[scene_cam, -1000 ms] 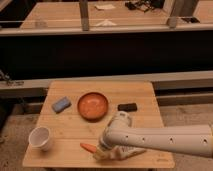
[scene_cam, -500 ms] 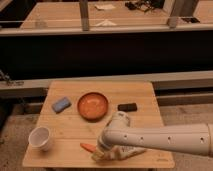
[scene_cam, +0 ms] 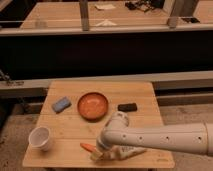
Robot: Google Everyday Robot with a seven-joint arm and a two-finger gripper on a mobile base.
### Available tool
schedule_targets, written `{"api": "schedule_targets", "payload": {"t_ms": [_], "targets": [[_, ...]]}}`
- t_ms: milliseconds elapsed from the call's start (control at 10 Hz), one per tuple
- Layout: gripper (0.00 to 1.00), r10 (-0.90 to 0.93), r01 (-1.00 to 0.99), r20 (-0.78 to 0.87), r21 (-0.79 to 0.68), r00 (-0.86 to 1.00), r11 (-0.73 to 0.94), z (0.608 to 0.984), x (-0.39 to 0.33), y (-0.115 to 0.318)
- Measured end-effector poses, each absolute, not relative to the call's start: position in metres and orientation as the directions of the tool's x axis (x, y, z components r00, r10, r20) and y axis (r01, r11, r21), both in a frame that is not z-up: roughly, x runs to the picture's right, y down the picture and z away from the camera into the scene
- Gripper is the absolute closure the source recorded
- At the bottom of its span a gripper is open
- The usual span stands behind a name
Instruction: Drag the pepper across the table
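The small orange-red pepper [scene_cam: 87, 146] lies near the front edge of the light wooden table [scene_cam: 142, 95], left of centre. My gripper [scene_cam: 98, 154] hangs at the end of the white arm that reaches in from the right. It sits low over the table, right at the pepper's right end, with its jaws open. The pepper's right tip is hidden behind the gripper, and I cannot tell whether they touch.
An orange bowl [scene_cam: 93, 105] stands mid-table, with a blue sponge [scene_cam: 61, 104] to its left and a small black block [scene_cam: 127, 107] to its right. A white cup [scene_cam: 40, 138] stands front left. A white labelled tube [scene_cam: 131, 152] lies under my arm.
The arm has shifted only slightly near the pepper. The pepper and the other objects lie where they were.
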State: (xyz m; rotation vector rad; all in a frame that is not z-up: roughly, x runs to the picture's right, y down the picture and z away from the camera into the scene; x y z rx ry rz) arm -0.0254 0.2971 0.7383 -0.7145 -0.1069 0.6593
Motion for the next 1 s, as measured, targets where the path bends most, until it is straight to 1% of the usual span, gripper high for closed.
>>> {"api": "schedule_targets", "payload": {"t_ms": [1000], "targets": [[0.21, 0.6, -0.532, -0.148, -0.654, 0.787, 0.537, 0.7363, -0.0329, 0.3035]]}}
